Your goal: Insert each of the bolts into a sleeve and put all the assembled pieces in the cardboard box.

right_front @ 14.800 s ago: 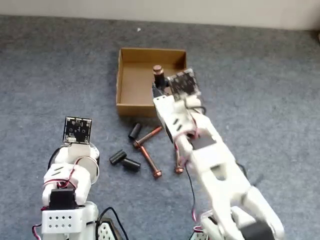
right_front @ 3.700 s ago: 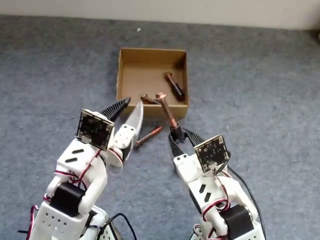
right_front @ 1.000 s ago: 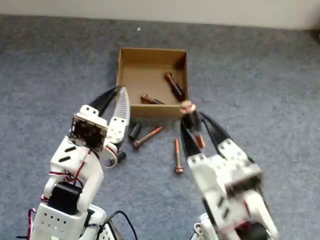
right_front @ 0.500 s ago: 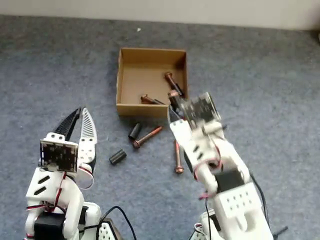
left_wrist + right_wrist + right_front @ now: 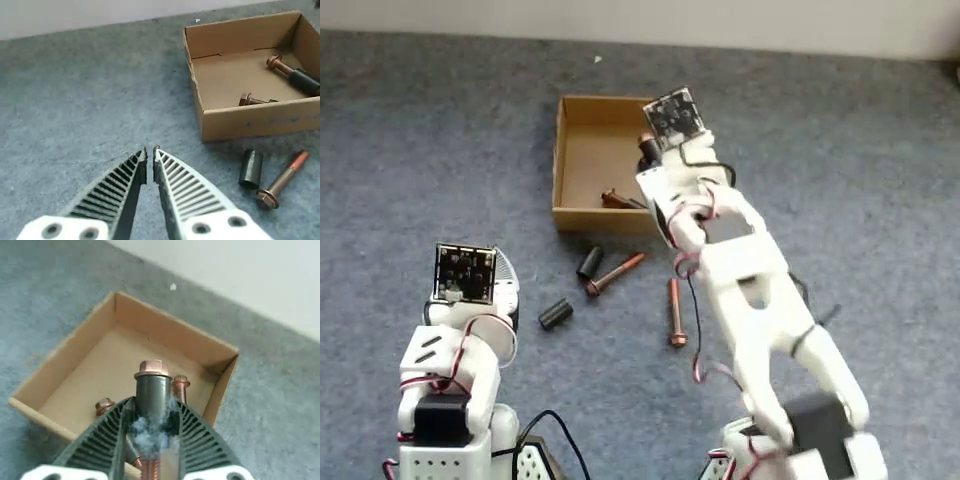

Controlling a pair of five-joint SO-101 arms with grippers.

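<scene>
The cardboard box (image 5: 560,150) sits at the back middle of the grey carpet. My right gripper (image 5: 152,407) is shut on a black sleeve with a copper bolt through it (image 5: 151,385), held upright above the box (image 5: 165,322). The high view places this gripper (image 5: 648,152) over the box's right half. Two assembled pieces lie inside, one by the front wall (image 5: 620,200) and one farther back (image 5: 295,75). In front of the box lie two loose sleeves (image 5: 589,262) (image 5: 556,314) and two loose bolts (image 5: 615,273) (image 5: 675,312). My left gripper (image 5: 150,152) hangs shut and holding nothing, low at the front left.
The right arm (image 5: 750,290) stretches from the front edge to the box, above the carpet right of the loose bolts. The left arm (image 5: 460,330) stands folded at the front left. A pale wall runs along the back edge.
The right arm stayed over the box with the sleeved bolt and only turned a little. The left arm rose a little and its fingers stayed shut.
</scene>
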